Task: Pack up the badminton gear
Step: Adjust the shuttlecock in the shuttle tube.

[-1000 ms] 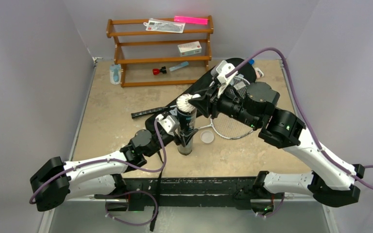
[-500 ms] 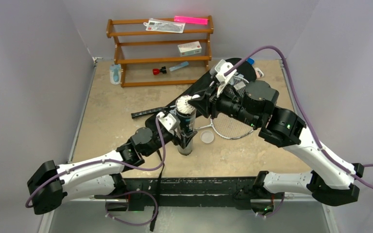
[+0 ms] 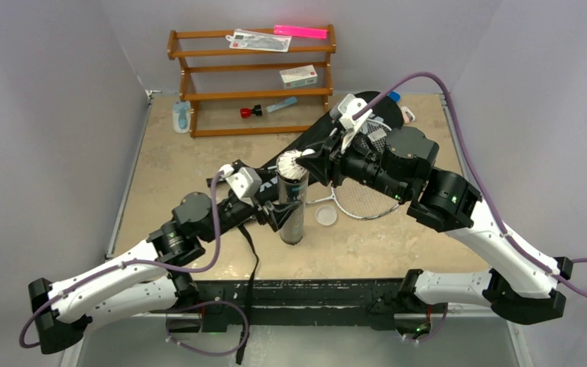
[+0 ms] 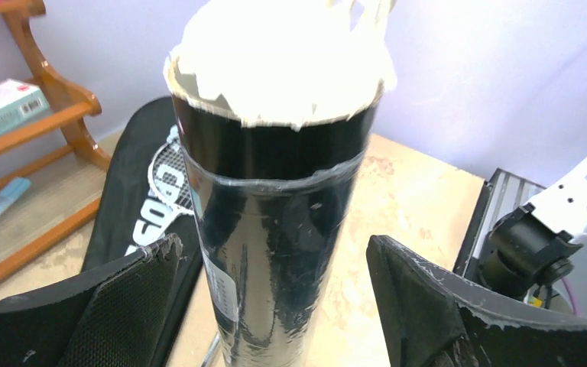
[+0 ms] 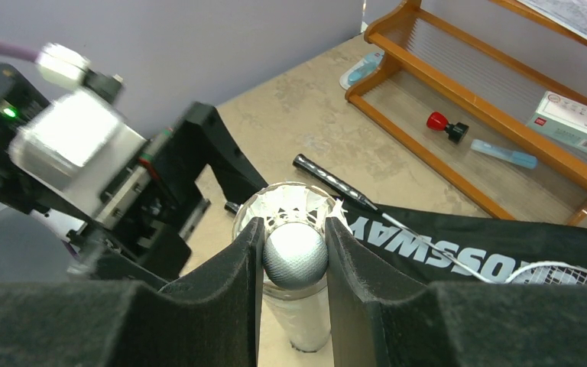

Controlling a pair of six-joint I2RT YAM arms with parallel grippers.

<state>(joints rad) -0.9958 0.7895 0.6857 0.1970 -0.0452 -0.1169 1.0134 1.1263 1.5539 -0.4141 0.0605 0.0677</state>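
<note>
Right gripper (image 5: 294, 233) clamped on the grey rounded cork of a shuttlecock (image 5: 294, 256); cork up, feather skirt pointing down into the open mouth of the tube (image 3: 292, 214). Tube stands upright at mid-table (image 3: 176, 168), long axis vertical, mouth up, just in front of the black bag (image 3: 317, 141), which lies diagonally from near-left to far-right. Left gripper (image 4: 271, 248) spread wide, one finger on each side of the tube's upper body, neither touching it.
</note>
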